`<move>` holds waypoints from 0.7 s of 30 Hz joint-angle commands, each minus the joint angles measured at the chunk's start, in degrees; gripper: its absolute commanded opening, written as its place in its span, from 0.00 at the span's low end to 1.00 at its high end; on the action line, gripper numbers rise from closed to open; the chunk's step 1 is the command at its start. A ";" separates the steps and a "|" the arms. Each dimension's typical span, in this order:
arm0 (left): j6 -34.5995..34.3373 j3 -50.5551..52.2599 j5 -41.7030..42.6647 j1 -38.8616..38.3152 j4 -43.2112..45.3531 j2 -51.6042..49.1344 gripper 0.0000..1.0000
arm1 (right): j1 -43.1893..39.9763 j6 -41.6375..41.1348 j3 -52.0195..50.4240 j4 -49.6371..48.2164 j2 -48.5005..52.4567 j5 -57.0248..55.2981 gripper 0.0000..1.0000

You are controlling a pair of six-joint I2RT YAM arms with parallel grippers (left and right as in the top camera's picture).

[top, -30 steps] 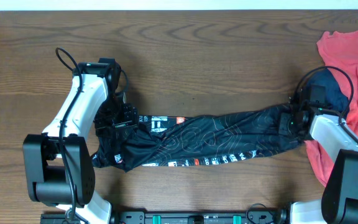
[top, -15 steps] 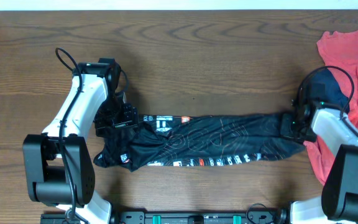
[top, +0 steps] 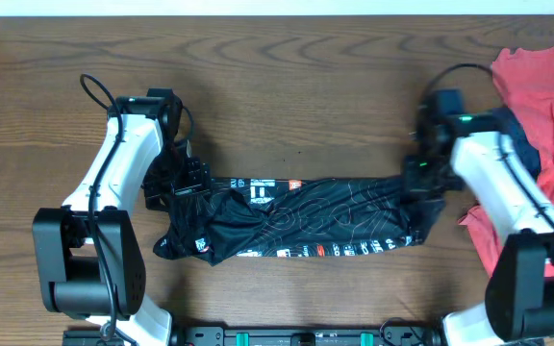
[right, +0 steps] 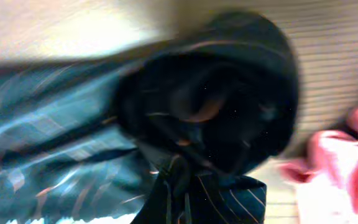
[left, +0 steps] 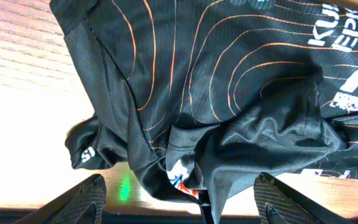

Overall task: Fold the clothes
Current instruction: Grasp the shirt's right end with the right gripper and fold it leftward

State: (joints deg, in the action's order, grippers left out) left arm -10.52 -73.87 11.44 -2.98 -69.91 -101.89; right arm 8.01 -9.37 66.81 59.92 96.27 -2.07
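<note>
The black jersey (top: 306, 219) with orange and white contour lines lies bunched in a long band across the table, its white lettering along the near edge. My left gripper (top: 179, 185) is at its left end. In the left wrist view the two fingers stand wide apart, open, with crumpled jersey cloth (left: 229, 81) on the table ahead of the gripper (left: 185, 200). My right gripper (top: 419, 178) is at the jersey's right end. The right wrist view is blurred; jersey cloth (right: 210, 112) is gathered tight at the gripper (right: 191, 196), which is shut on it.
A salmon-red T-shirt (top: 546, 86) lies at the right edge, also showing blurred in the right wrist view (right: 347, 162). A navy-blue garment (top: 522, 144) lies on it beside my right arm. The wooden table (top: 306, 96) stretches behind the jersey.
My right gripper has moved left and toward the back with the jersey's right end, shortening the band. The left end shifted slightly right; the left arm barely moved.
</note>
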 commanded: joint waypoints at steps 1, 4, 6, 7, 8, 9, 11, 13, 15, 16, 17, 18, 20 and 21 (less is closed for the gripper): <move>-0.33 -0.72 -0.13 0.24 0.20 1.01 0.78 | 6.14 -3.13 -0.13 0.35 -0.35 1.14 0.01; -0.33 -0.72 -0.13 0.24 0.20 1.01 0.78 | 11.54 -5.07 -0.13 -0.13 -0.35 1.27 0.00; -0.33 -0.72 -0.11 0.24 0.20 1.01 0.78 | 14.45 -6.60 -0.13 -0.61 -0.33 1.27 0.01; -0.33 -0.72 -0.13 0.24 0.20 1.01 0.78 | 15.61 -7.19 -0.15 -0.85 -0.33 1.29 0.01; -0.33 -0.72 -0.13 0.24 0.22 1.01 0.78 | 16.85 -7.85 -0.15 -1.07 -0.33 1.29 0.01; -0.33 -0.72 -0.13 0.24 0.20 1.01 0.78 | 17.99 -8.44 -0.15 -1.25 -0.33 1.29 0.01; -0.33 -0.72 -0.13 0.24 0.20 1.01 0.78 | 19.69 -9.01 -0.15 -1.29 -0.33 1.29 0.01; -0.33 -0.72 -0.13 0.24 0.20 1.01 0.78 | 21.05 -10.03 -0.15 -1.46 -0.33 1.29 0.01; -0.33 -0.72 -0.13 0.24 0.20 1.01 0.78 | 21.90 -10.38 -0.15 -1.90 -0.33 1.77 0.01; -0.33 -0.72 -0.13 0.24 0.22 1.01 0.78 | 22.23 -10.38 -0.15 -2.21 -0.33 2.38 0.01; -0.33 -0.72 -0.13 0.24 0.22 1.01 0.78 | 22.53 -10.38 -0.15 -2.56 -0.33 3.17 0.04; -0.33 -0.72 -0.13 0.24 0.20 1.01 0.78 | 22.86 -10.36 -0.15 -2.93 -0.33 4.04 0.09; -0.33 -0.72 -0.13 0.24 0.20 1.01 0.78 | 23.30 -10.32 -0.15 -3.54 -0.33 5.66 0.22; -0.33 -0.72 -0.13 0.24 0.20 1.01 0.78 | 23.54 -10.23 -0.15 -3.96 -0.33 6.75 0.27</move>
State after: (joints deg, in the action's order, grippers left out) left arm -10.52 -73.87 11.42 -2.98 -69.56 -101.86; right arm 30.50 -18.81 66.78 56.51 96.27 1.45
